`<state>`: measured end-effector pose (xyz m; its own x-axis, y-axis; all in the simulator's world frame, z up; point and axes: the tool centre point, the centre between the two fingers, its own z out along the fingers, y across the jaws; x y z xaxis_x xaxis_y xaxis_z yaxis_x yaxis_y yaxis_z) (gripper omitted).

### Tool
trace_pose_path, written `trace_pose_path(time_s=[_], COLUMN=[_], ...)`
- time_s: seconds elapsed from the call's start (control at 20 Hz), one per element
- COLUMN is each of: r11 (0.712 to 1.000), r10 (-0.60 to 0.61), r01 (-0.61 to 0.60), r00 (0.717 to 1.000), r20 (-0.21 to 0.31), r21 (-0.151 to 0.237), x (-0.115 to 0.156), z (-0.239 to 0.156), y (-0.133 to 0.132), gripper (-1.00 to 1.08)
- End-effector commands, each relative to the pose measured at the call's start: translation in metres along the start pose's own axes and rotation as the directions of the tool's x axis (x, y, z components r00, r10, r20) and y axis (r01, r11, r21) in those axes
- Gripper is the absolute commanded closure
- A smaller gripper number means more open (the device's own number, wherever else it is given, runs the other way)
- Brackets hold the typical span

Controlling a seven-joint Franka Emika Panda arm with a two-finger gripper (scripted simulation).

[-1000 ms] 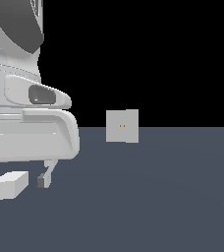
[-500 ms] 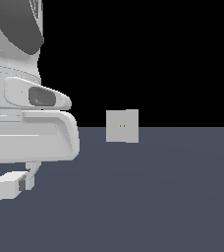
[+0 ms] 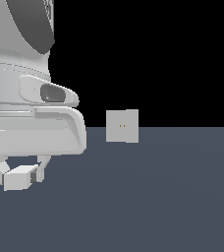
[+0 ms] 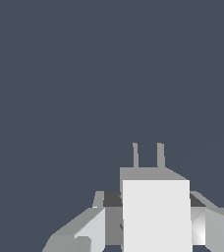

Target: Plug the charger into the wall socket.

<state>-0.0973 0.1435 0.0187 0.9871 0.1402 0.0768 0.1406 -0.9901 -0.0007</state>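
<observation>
Here we see our jaws clamped on the charger (image 3: 19, 178), its two prongs (image 4: 148, 155) showing. The wall socket (image 3: 122, 126) stands upright on the surface (image 3: 158, 197), well apart at the charger's two o'clock.

The desk (image 3: 173, 197) was a flat, plain slate-grey surface that ran back to a straight far edge against black. On it, toward two o'clock from my arm, the wall socket (image 3: 122, 126) stood upright near that edge. I could not tell whether the charger (image 3: 18, 178) rested on the desk.
</observation>
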Motion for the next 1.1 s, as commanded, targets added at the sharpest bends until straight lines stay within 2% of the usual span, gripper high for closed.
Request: trace_pose_path(time_s=[0.0,0.3,0.6,0.85,1.05], r11=[1.000,0.990,0.959,0.933,0.919], r10=[0.029,0.142,0.281,0.359,0.392], r01=[-0.029,-0.142,-0.281,-0.359,-0.393], r00=[1.000,0.990,0.960,0.933,0.920], r20=[-0.001,-0.002,-0.004,-0.007,-0.008], r21=[-0.002,-0.008,-0.019,-0.026,-0.030], x=[0.010,0.044,0.079,0.096,0.102], z=[-0.005,-0.026,-0.052,-0.066,-0.072], y=[0.011,0.053,0.112,0.148,0.164], gripper=[1.08,1.08,1.08,1.08,1.08])
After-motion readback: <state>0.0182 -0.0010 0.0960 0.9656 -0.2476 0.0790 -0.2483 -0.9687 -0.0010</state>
